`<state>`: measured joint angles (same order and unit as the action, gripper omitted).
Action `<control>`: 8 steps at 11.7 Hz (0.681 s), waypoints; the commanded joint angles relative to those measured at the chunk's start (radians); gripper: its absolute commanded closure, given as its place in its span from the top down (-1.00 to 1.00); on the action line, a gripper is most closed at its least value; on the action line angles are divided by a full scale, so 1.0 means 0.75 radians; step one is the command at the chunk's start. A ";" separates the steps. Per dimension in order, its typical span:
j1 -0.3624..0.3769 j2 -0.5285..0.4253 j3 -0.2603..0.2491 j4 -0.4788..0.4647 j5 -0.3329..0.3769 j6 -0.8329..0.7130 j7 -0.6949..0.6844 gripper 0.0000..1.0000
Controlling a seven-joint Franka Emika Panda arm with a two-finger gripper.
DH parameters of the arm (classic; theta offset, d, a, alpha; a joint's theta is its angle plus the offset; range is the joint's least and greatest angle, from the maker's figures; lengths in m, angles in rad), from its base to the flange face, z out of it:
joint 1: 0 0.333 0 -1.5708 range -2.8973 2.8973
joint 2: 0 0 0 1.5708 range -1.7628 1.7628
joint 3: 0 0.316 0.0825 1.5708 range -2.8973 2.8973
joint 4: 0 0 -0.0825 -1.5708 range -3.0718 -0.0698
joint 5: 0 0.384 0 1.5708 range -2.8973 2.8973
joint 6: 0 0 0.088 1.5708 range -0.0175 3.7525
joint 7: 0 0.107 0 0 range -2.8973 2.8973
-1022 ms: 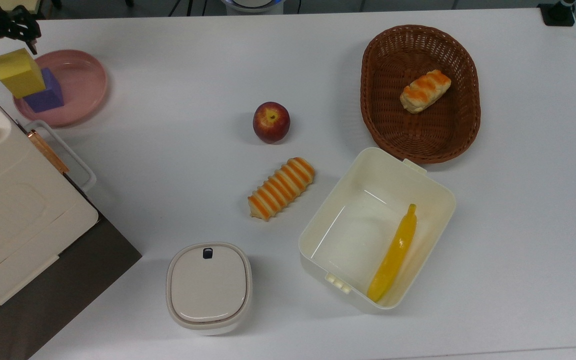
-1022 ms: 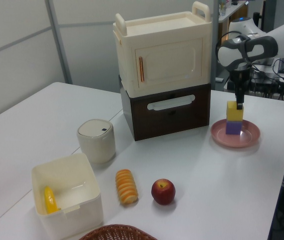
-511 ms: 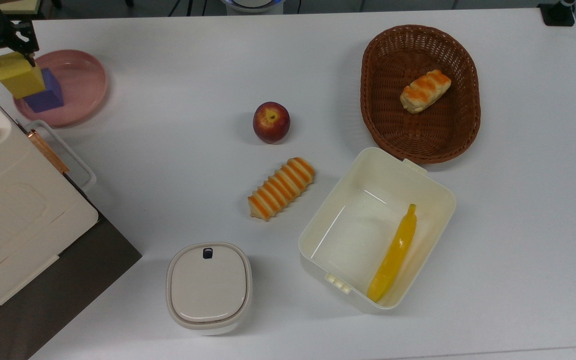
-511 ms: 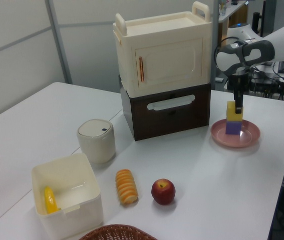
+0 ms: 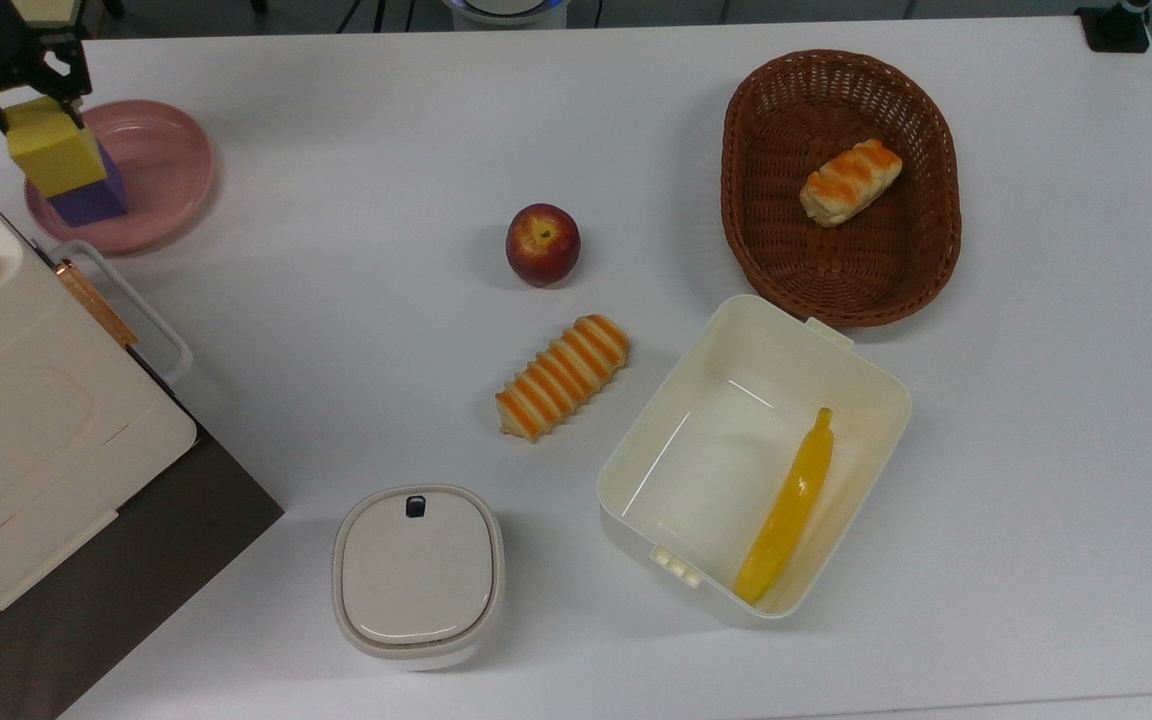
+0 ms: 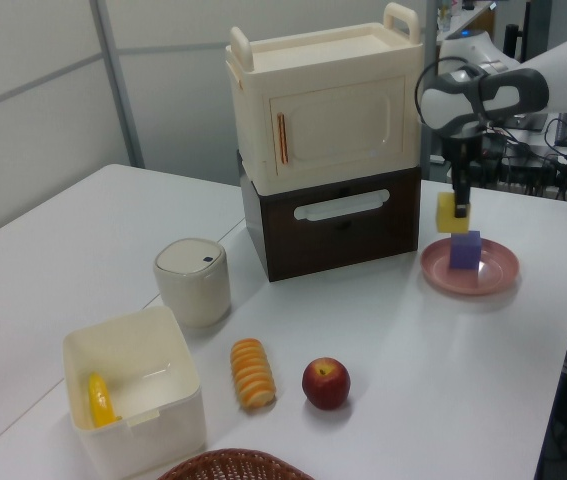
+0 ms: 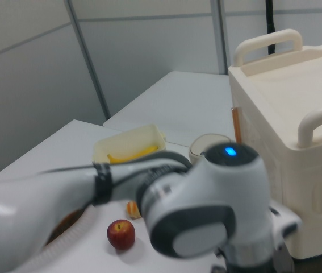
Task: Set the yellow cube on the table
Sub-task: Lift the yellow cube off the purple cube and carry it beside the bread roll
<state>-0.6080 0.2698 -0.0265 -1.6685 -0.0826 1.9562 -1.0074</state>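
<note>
The jaws (image 6: 456, 207) grip the yellow cube (image 6: 452, 213), now lifted clear of the purple cube (image 6: 465, 250) on the pink plate (image 6: 498, 275), above the worktop (image 6: 443, 360).

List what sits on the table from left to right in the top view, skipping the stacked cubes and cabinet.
Pink plate → lidded white container → red apple → striped bread → white box holding a banana → wicker basket.

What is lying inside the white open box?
Inside the white open box lies one long yellow banana, along the wall on the top view's right. The rest of the floor looks bare. In the left view the near wall covers part of the inside.
</note>
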 commanded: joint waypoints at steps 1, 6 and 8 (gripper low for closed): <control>0.021 -0.086 0.141 -0.029 0.016 -0.056 0.215 0.14; 0.266 -0.078 0.211 -0.035 0.002 -0.056 0.737 0.20; 0.358 -0.080 0.211 -0.035 0.002 -0.060 0.858 0.28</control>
<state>-0.4212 0.2280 0.1415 -1.6808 -0.0826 1.9281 -0.4833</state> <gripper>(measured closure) 0.388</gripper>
